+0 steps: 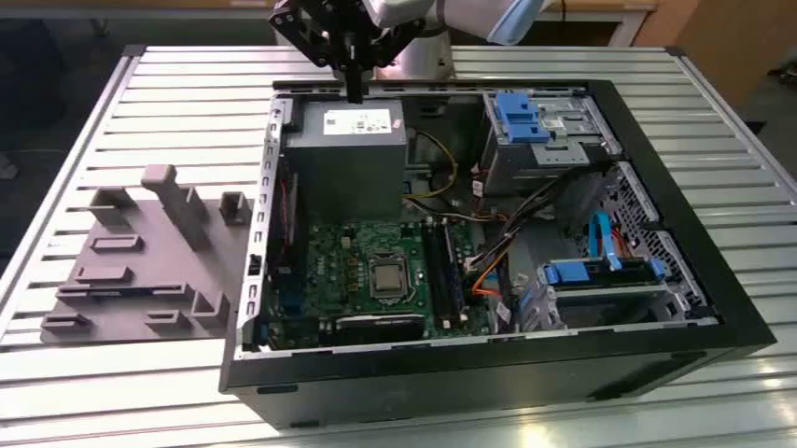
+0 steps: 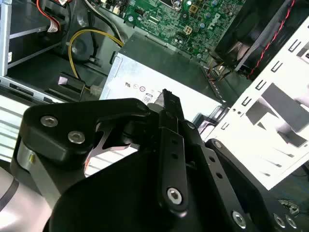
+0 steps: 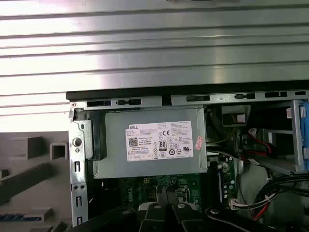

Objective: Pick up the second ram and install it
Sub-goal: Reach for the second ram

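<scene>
My gripper (image 1: 355, 91) hangs above the rear rim of the open computer case (image 1: 498, 383), just over the grey power supply (image 1: 346, 140). Its black fingers (image 2: 170, 145) stand pressed together, and I cannot make out anything between them. The same power supply (image 3: 149, 142) lies straight below the fingers (image 3: 166, 212) in the first wrist view. Further inside the case lie the green motherboard (image 1: 361, 271) and its long black memory slots (image 1: 442, 275). The second ram stands in the long holder of the grey fixture beside the case.
A grey plastic fixture (image 1: 137, 261) with blocks and posts sits on the slatted metal table (image 1: 187, 84) at the exterior view's left of the case. Blue drive brackets (image 1: 517, 117) and loose cables (image 1: 492, 271) fill the case's other side.
</scene>
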Motion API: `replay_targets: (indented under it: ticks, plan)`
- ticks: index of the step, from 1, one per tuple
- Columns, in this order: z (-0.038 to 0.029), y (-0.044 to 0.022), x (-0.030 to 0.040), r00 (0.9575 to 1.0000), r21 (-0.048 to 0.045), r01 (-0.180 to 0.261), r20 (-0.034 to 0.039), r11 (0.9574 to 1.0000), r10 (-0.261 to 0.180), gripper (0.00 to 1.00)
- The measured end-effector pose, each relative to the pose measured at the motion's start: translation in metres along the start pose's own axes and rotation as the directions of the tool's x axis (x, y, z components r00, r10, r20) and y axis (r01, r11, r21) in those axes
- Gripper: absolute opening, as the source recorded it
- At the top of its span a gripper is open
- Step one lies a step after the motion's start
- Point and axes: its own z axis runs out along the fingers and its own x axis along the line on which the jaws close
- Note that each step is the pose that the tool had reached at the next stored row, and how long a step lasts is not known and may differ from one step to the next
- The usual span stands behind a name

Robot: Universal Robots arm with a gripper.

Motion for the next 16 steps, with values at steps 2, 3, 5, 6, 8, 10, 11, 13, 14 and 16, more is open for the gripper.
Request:
replay_targets:
  ticks: [2,3,5,6,8,10,11,13,14,16]
  plan:
    - [0.0000,0.0000,0.0000,1.0000,0.0000,0.000,0.0000,1.0000,0.000,0.11]
    - [0.0000,0.0000,0.0000,1.0000,-0.0001,0.000,0.0000,1.0000,0.000,0.11]
    - [0.0000,0.0000,0.0001,1.0000,0.0000,0.000,0.0000,1.0000,0.000,0.11]
    - [0.0000,0.0000,0.0004,1.0000,0.0000,0.000,0.0000,1.0000,0.000,0.11]
    - [0.0000,0.0000,0.0008,1.0000,0.0000,0.000,0.0000,1.0000,0.000,0.11]
    - [0.0000,-0.0001,0.0013,1.0000,0.0000,0.000,0.0000,1.0000,0.000,0.11]
    - [0.0000,-0.0001,0.0016,1.0000,0.0000,0.000,0.0000,1.0000,0.000,0.11]
    - [0.0000,-0.0002,0.0023,1.0000,-0.0001,0.000,0.0000,1.0000,0.000,0.11]
    - [-0.0001,-0.0002,0.0028,1.0000,0.0000,0.000,0.0000,1.0000,0.000,0.11]
    - [-0.0001,-0.0003,0.0038,1.0000,-0.0001,0.000,0.0000,1.0000,0.000,0.11]
